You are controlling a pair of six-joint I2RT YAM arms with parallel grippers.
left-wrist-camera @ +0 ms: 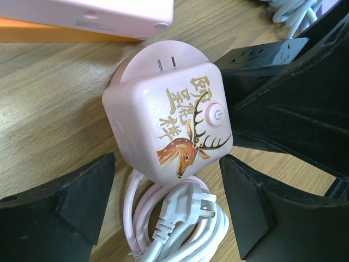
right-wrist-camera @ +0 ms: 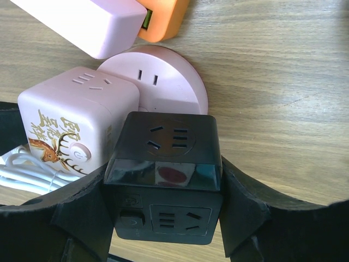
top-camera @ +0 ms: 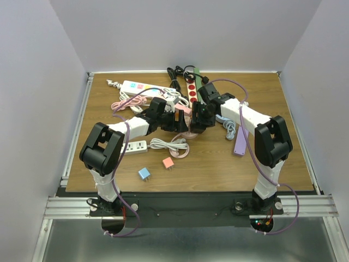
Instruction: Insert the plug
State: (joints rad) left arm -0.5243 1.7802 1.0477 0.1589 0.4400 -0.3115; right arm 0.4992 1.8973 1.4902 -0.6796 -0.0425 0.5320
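A white plug [left-wrist-camera: 188, 204] with its coiled white cable lies on the wood next to a pink cube socket [left-wrist-camera: 169, 125] printed with a deer. My left gripper [left-wrist-camera: 166, 161] is open, its fingers standing either side of the pink cube and the plug and touching neither. My right gripper [right-wrist-camera: 163, 185] is shut on a black cube socket [right-wrist-camera: 163, 164], held just right of the pink cube [right-wrist-camera: 71, 114]. The black cube also shows in the left wrist view [left-wrist-camera: 262, 54]. In the top view both grippers, left [top-camera: 174, 121] and right [top-camera: 196, 123], meet at the table's middle.
A pink round base [right-wrist-camera: 163, 82], a pink strip [right-wrist-camera: 87, 22] and an orange adapter [right-wrist-camera: 163, 16] lie just behind the cubes. Around them are a white strip [top-camera: 139, 87], a red-switch strip [top-camera: 192, 93], a purple strip [top-camera: 239, 143], another white strip [top-camera: 136, 146], and blue [top-camera: 144, 173] and salmon [top-camera: 168, 162] adapters.
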